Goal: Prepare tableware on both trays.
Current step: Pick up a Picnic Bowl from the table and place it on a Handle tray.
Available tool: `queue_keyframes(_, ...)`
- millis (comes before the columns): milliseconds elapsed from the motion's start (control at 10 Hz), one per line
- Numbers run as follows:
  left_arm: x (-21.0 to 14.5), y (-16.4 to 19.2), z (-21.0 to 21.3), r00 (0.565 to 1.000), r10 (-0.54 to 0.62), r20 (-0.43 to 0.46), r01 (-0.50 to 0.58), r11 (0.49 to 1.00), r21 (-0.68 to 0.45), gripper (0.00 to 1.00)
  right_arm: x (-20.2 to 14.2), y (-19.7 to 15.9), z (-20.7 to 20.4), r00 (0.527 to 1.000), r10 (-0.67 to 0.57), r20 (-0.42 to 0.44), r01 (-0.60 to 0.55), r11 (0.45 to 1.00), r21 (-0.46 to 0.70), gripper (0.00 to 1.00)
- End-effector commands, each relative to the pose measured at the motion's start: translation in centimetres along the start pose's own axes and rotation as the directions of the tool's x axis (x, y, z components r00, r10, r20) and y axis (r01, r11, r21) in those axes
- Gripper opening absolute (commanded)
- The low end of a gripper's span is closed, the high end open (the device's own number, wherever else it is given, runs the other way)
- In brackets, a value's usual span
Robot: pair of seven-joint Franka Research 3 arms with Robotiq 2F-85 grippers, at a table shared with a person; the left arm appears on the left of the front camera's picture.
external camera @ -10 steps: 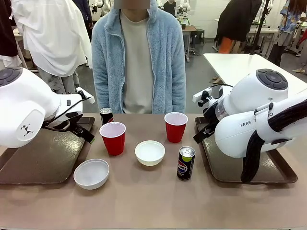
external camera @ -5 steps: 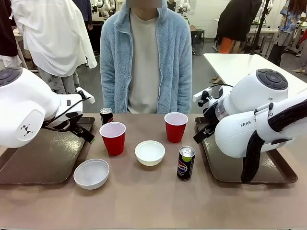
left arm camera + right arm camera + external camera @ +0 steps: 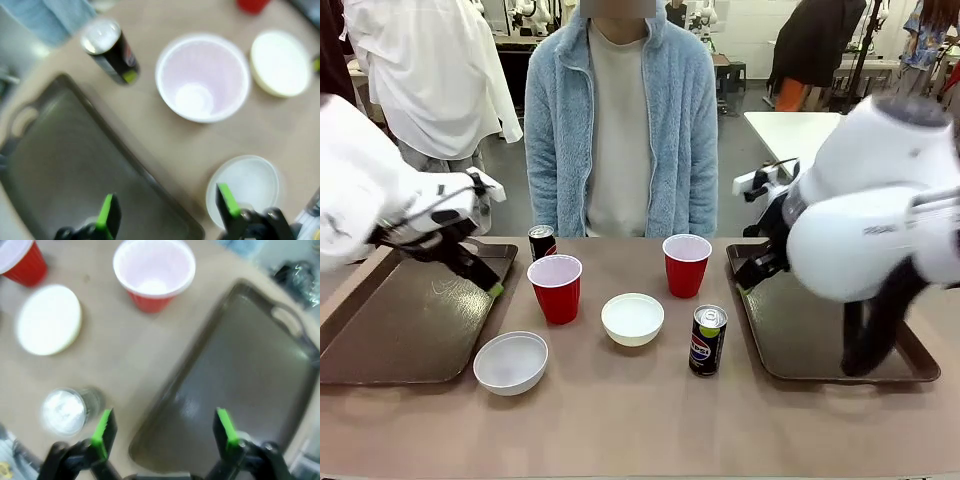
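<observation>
Both arms have lifted since a second ago, left gripper [image 3: 167,215] and right gripper [image 3: 165,432] empty, jaws spread; we list red plastic cups [image 3: 555,287], white round bowls [image 3: 632,318], slim black cans [image 3: 708,340] on table [image 3: 620,420] between dark brown trays [image 3: 400,335]; hasty sweeps could topple cans.

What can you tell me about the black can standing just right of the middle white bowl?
The can is slim and black, seemingly metal, with a round red, white and blue Pepsi logo on its side and a silver top showing a touch of yellow-green. Whether it has been opened is too small to tell. It stands upright on the tan table, between the white bowl and the right-hand brown tray, apart from both, and nearer the camera than the red cup. Only the table touches it.
</observation>
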State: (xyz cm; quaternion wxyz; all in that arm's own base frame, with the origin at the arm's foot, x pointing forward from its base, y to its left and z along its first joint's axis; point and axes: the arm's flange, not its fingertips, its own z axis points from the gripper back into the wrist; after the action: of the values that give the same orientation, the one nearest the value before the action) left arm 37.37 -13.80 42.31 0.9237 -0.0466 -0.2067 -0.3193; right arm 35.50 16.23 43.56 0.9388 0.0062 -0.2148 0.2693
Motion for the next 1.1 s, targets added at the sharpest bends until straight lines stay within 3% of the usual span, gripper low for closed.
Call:
queue_keyframes(0,-8.6,-1.3,5.0,0.995,0.039,-0.093,-0.051,0.990,-0.133,1.00,-9.8,2.3,6.9,0.979,-0.153,-0.135,0.150,0.988,-0.025,1.00)
queue_keyframes(200,-10.7,-2.8,7.3,0.992,0.061,-0.111,-0.087,0.963,-0.254,1.00,-16.1,3.6,9.2,0.927,-0.281,-0.249,0.295,0.955,0.020,1.00)
queue_keyframes(300,-11.5,-3.8,7.5,0.988,0.078,-0.135,-0.113,0.955,-0.275,1.00,-16.8,3.5,9.3,0.921,-0.306,-0.242,0.322,0.946,0.028,1.00)
queue_keyframes(400,-11.2,-3.9,7.0,0.978,0.149,-0.149,-0.180,0.958,-0.224,1.00,-16.4,2.3,8.6,0.934,-0.289,-0.209,0.298,0.954,0.016,1.00)
queue_keyframes(500,-10.1,-3.4,6.2,0.972,0.192,-0.137,-0.208,0.971,-0.120,1.00,-8.0,2.4,12.2,0.936,-0.243,-0.254,0.250,0.968,-0.003,1.00)
queue_keyframes(600,-5.4,-1.5,10.0,0.986,0.074,-0.151,-0.112,0.958,-0.264,1.00,-8.0,2.4,12.2,0.936,-0.243,-0.254,0.250,0.968,-0.003,1.00)
queue_keyframes(800,-5.4,-1.5,10.0,0.986,0.074,-0.151,-0.112,0.958,-0.264,1.00,-9.2,2.6,13.8,0.931,-0.261,-0.254,0.268,0.963,-0.005,1.00)
queue_keyframes(900,-5.4,-1.3,10.1,0.981,0.112,-0.158,-0.145,0.965,-0.218,1.00,-6.8,1.3,10.0,0.912,-0.259,-0.317,0.344,0.905,0.252,1.00)
queue_keyframes(1000,-5.2,0.8,9.3,0.987,0.113,-0.115,-0.154,0.877,-0.456,1.00,-6.7,-1.3,9.7,0.907,-0.303,-0.291,0.407,0.804,0.433,1.00)
